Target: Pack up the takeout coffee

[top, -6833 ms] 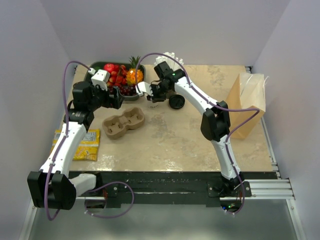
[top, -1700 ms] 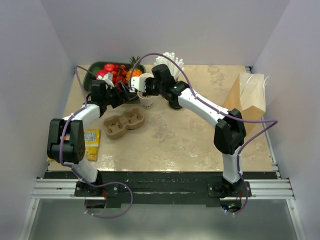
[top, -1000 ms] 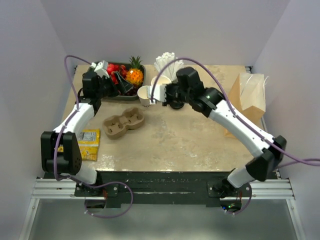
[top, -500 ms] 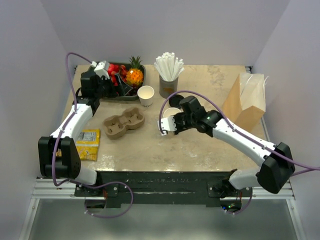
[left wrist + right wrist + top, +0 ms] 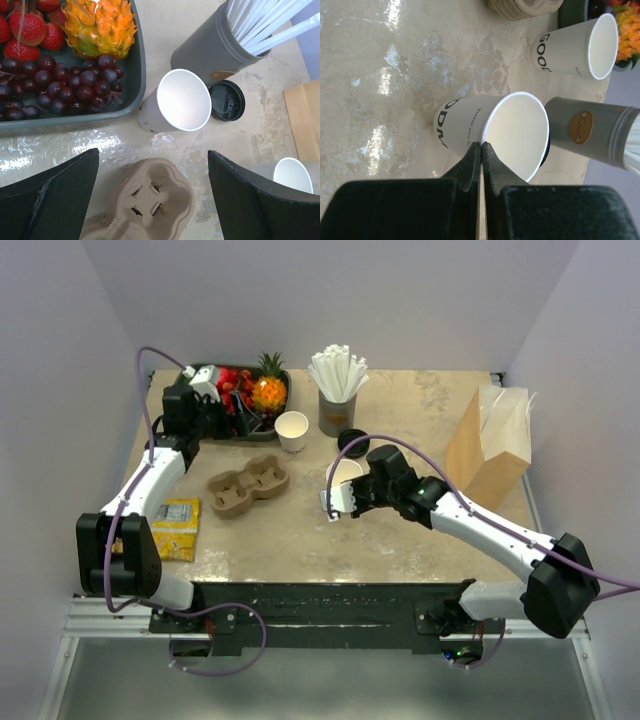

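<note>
Two white paper cups are open, with no lid on either. One cup (image 5: 291,429) stands by the fruit tray and also shows in the left wrist view (image 5: 175,102). My right gripper (image 5: 338,497) is shut on the rim of the other cup (image 5: 347,471), upright mid-table. In the right wrist view the gripper (image 5: 481,144) pinches this cup's wall (image 5: 465,127). A round black lid (image 5: 351,439) lies loose on the table beside the straw cup. My left gripper (image 5: 193,392) is wide open and empty above the tray; its wrist view (image 5: 152,165) looks down on the carrier.
A brown pulp two-cup carrier (image 5: 247,483) lies left of centre. A grey cup of white straws (image 5: 337,408) stands at the back. A dark tray of fruit (image 5: 262,426) is back left. A brown paper bag (image 5: 490,445) stands right. A yellow packet (image 5: 172,528) lies near left.
My right gripper carried a cup from beside the other cup at the back to the middle of the table. The left arm drew back over the tray and stayed open.
</note>
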You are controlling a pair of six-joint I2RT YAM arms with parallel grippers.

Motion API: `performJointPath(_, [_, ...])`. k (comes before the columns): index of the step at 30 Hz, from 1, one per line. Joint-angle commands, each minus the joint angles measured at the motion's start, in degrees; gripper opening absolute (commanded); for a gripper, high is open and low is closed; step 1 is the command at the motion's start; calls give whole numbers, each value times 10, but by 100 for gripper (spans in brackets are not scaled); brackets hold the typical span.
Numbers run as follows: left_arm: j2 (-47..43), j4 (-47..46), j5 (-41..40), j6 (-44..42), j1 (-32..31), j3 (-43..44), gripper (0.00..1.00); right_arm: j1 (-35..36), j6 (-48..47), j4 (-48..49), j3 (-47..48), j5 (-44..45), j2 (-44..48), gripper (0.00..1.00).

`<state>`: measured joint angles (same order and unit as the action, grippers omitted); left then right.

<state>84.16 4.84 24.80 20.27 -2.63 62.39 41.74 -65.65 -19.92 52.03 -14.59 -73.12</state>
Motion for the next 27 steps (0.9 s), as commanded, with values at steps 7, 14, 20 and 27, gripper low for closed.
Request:
performJointPath(7, [-7,7,-3,-19,4,9,94,5,1,37,-7,-30,-4,5])
performJointPath(14, [9,4,-3,-18,4,17,94,5,3,36,-9,-26,-13,6])
performJointPath(20, [18,16,-4,-31,4,23,94,5,11,22,-15,-27,-8,11])
performJointPath(27, [27,18,-4,-32,5,27,94,5,25,13,-13,-25,-4,27])
